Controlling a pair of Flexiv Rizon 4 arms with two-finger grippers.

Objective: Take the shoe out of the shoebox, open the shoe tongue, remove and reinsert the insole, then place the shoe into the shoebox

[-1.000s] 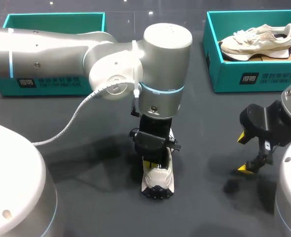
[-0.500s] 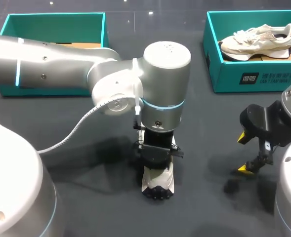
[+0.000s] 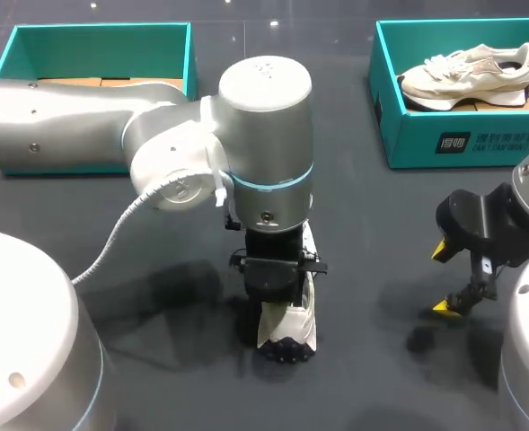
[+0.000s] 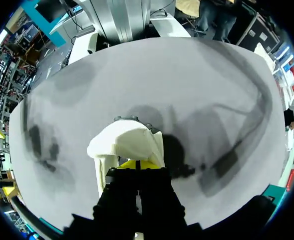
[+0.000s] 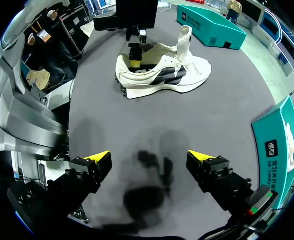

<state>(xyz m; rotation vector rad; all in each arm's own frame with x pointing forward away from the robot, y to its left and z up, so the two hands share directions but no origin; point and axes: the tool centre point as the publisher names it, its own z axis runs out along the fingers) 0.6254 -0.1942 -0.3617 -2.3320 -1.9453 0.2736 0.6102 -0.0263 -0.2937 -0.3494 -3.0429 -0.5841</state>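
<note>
The left arm (image 3: 264, 135) has swung leftward above the shoe (image 3: 288, 328), which stays standing on the table (image 3: 156, 224). The left gripper (image 4: 137, 164) sits in the heel opening, fingers pressed close, perhaps pinching the insole; removal seems underway. The right gripper (image 5: 149, 157) waits, spread wide.

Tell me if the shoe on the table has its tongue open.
Open: the tongue stands upright, pulled clear of the shoe's mouth.

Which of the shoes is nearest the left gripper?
The shoe on the table, with the left gripper in its opening; the other shoe lies in the right shoebox.
</note>
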